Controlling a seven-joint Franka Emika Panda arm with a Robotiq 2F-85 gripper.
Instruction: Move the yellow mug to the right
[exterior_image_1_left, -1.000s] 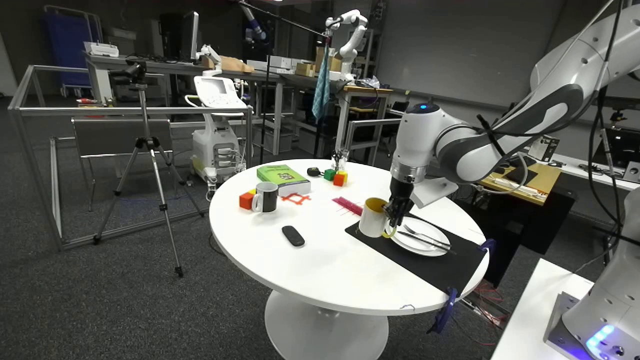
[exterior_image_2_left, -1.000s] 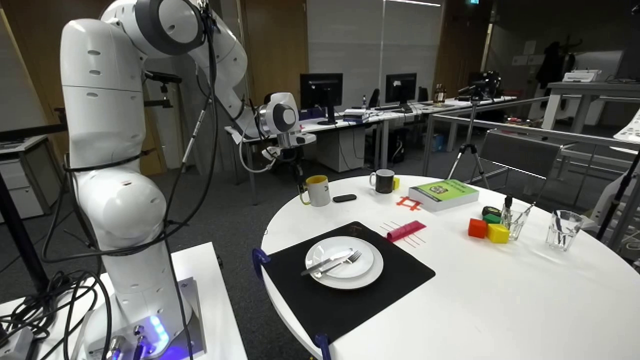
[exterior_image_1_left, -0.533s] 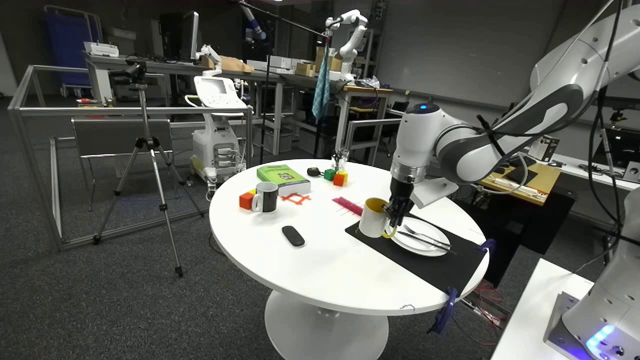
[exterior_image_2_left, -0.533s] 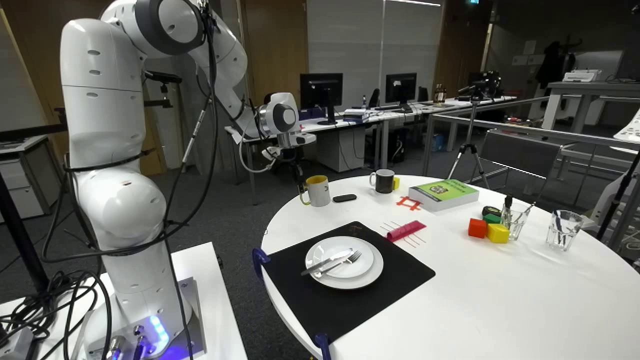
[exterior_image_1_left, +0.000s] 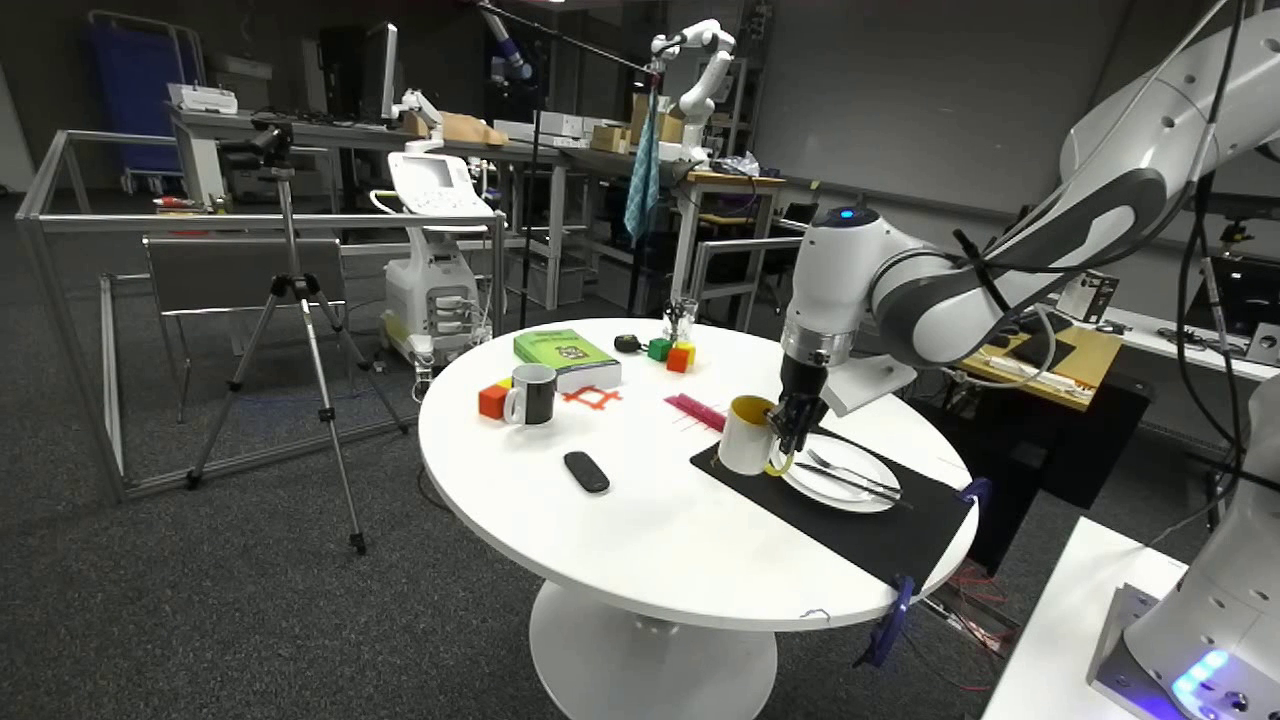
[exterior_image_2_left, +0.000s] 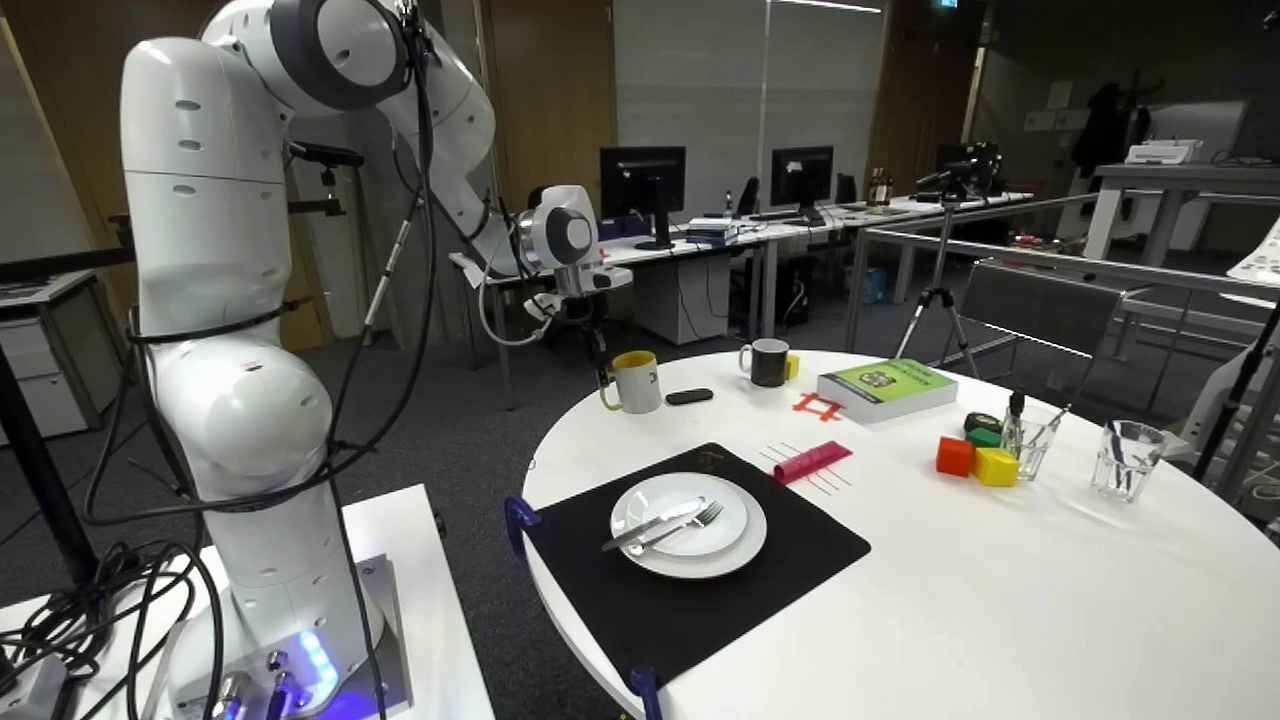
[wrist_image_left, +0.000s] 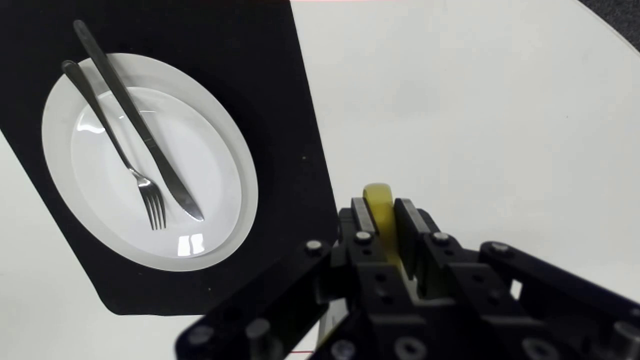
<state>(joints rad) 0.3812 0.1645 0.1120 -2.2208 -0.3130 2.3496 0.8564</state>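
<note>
One yellow mug (exterior_image_1_left: 745, 441), handle (wrist_image_left: 380, 202) inside pincer (wrist_image_left: 386, 215)

No text can be read for certain. On the green book (exterior_image_2_left: 887, 390), lettering runs beside a dark emblem (exterior_image_2_left: 879, 378) in both exterior views, too small to make out; the yellow mug (exterior_image_2_left: 636, 382) bears a dark mark on its side in an exterior view, likewise illegible. At the top there, a small lit green sign (exterior_image_2_left: 945, 3) is unreadable.
</note>
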